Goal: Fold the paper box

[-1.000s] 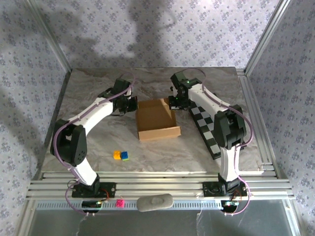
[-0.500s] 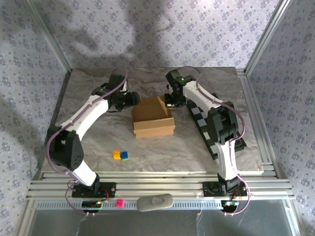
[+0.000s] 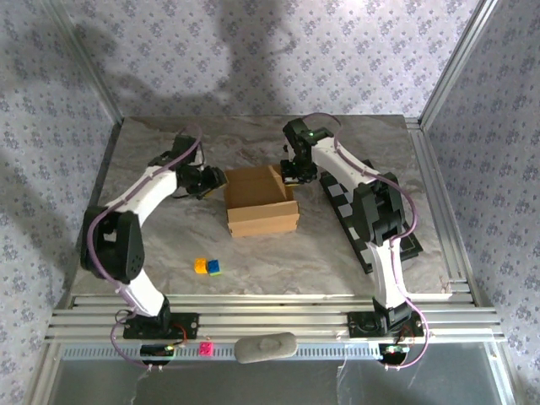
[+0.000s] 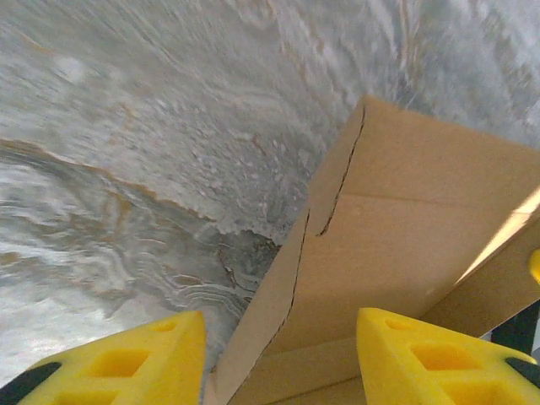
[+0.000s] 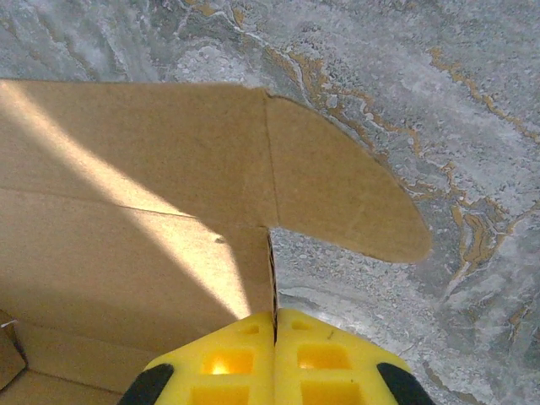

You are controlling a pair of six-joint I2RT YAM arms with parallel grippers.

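**Item 1.** Grey-and-tan marbled tabletop (image 3: 169,245), framed by aluminium rails and walled with floral patterned paper.

**Item 2.** Left gripper (image 3: 211,179), black body with yellow fingers, on a white arm. It sits low, just beside the left wall of the box. In the left wrist view (image 4: 278,337) the jaws stand spread. The cut edge of that cardboard wall (image 4: 405,211) runs up between the two yellow fingers (image 4: 126,363). Whether either pad touches the card cannot be told.

**Item 3.** Two small cubes, one yellow (image 3: 201,265) and one blue-and-green (image 3: 214,267). They touch each other on the tabletop, near of the box and well apart from it.

**Item 4.** Paper box (image 3: 263,221), plain tan-brown cardboard, a shallow rectangular tray open at the top. It rests mid-table between the two grippers, with its near wall upright. In the right wrist view a rounded side flap (image 5: 346,202) juts from an upright wall out over the marble.

**Item 5.** Right gripper (image 3: 297,173), at the far right corner of the paper box. In the right wrist view (image 5: 274,325) the jaws are pressed together. The thin edge of a cardboard wall runs into the seam between them, pinched there.

**Item 6.** Black-and-white checkerboard (image 3: 346,215), lying flat to the right of the paper box and partly under the right arm.
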